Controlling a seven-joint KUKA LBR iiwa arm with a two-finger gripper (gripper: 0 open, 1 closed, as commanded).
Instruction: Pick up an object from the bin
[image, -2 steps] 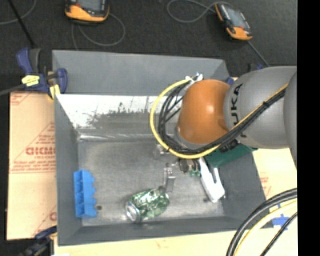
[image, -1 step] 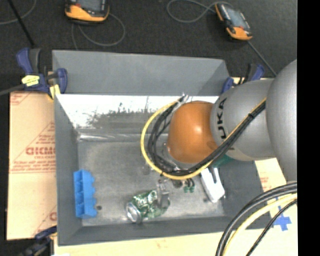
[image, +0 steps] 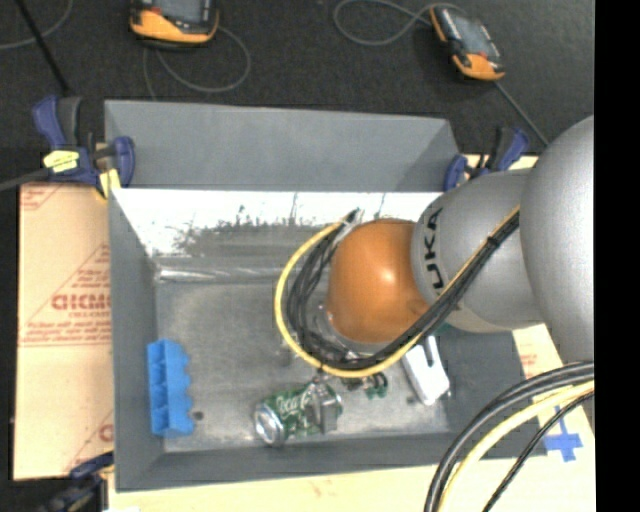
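A crushed green drinks can (image: 285, 417) lies on its side near the front wall of the bin, about the middle. My gripper (image: 327, 397) reaches down from under the orange cover to the can's right end and seems to touch it there. A white flat block (image: 427, 373) lies to the right of the gripper, partly under the arm. A small green bit (image: 376, 389) sits between the gripper and the white block.
A blue ridged plastic block (image: 168, 388) lies along the left wall near the front. The arm with its orange cover and cables hangs over the middle and right of the bin and hides the floor beneath.
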